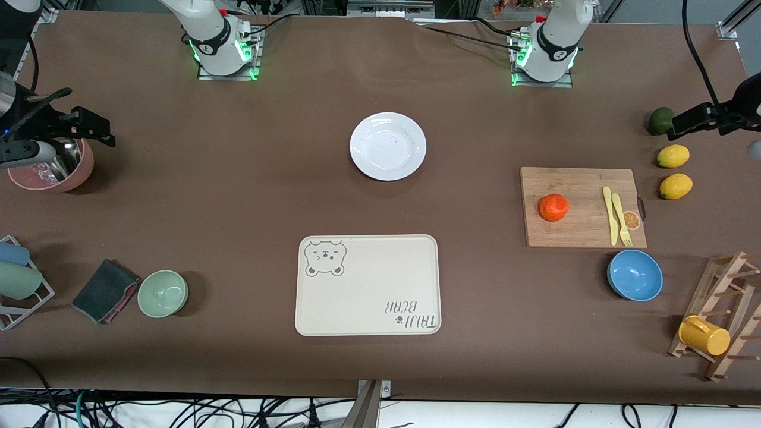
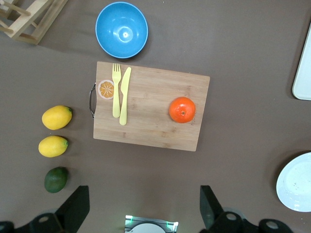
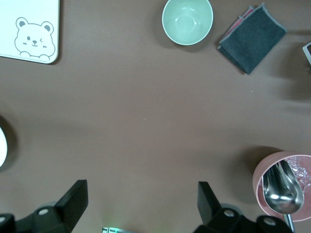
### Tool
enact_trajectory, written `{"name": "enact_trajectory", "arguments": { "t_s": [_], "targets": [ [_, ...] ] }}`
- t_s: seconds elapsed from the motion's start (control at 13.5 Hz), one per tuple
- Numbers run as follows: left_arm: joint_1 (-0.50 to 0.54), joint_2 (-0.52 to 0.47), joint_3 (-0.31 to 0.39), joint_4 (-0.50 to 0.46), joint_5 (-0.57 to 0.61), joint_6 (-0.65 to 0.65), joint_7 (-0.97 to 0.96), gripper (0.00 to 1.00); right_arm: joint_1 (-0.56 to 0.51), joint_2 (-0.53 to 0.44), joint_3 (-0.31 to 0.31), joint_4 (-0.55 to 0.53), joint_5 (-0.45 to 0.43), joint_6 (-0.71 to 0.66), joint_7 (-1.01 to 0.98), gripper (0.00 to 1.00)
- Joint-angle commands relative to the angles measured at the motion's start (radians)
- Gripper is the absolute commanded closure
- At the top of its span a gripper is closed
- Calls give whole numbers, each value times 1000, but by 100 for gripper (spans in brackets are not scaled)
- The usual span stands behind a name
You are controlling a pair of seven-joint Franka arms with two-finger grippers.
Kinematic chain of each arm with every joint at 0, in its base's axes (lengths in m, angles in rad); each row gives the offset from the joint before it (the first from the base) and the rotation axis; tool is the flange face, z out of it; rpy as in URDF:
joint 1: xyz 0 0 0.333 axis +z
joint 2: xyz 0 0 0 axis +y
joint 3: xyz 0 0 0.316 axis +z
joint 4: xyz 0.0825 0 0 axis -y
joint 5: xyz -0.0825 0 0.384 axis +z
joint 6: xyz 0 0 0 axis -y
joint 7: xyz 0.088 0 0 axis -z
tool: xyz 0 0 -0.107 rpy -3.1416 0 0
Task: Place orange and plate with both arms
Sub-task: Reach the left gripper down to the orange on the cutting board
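The white plate (image 1: 387,146) lies mid-table, closer to the arms' bases than the cream tray. Its rim also shows in the left wrist view (image 2: 295,183). The orange (image 1: 553,207) (image 2: 182,109) sits on a wooden cutting board (image 1: 582,178) toward the left arm's end. My left gripper (image 1: 689,120) (image 2: 144,206) hangs open and holds nothing, high over the table's end by the green fruit. My right gripper (image 1: 98,128) (image 3: 142,204) hangs open with nothing in it over the other end, above the pink bowl (image 1: 56,166).
A bear tray (image 1: 368,285) lies nearer the front camera than the plate. A yellow fork and knife (image 1: 617,215) share the board. Around it are a blue bowl (image 1: 635,274), two lemons (image 1: 673,156), a green fruit (image 1: 660,120) and a mug rack (image 1: 719,321). A green bowl (image 1: 163,293) and dark cloth (image 1: 106,290) lie at the right arm's end.
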Motion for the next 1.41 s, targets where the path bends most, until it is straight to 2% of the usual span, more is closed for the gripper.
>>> {"name": "enact_trajectory", "arguments": {
  "t_s": [0.0, 0.07, 0.22, 0.37, 0.74, 1.04, 1.33],
  "targets": [
    [-22, -41, -10, -195, -11, 212, 19, 0, -1, 3, 3, 17, -9, -16, -3, 0],
    [-27, -54, -10, -282, -12, 295, 19, 0, -1, 3, 3, 17, -9, -18, -5, 0],
    [-37, -40, -13, -369, -11, 403, 19, 0, -1, 1, 2, 17, -11, -34, -2, 0],
    [-42, 30, -13, -386, -11, 455, 19, 0, -1, 1, 2, 17, -11, -36, 0, 0],
    [-85, 184, -7, -377, 2, 471, 25, 0, -4, 3, 0, 17, -11, -36, -2, 0],
    [-102, 274, -7, -404, -15, 607, -1, 1, -5, 4, -1, 17, -11, -36, -3, 0],
    [-103, 281, -7, -536, -78, 773, -6, 1, -7, 6, -3, 17, -11, -36, -5, 0]
  ]
}}
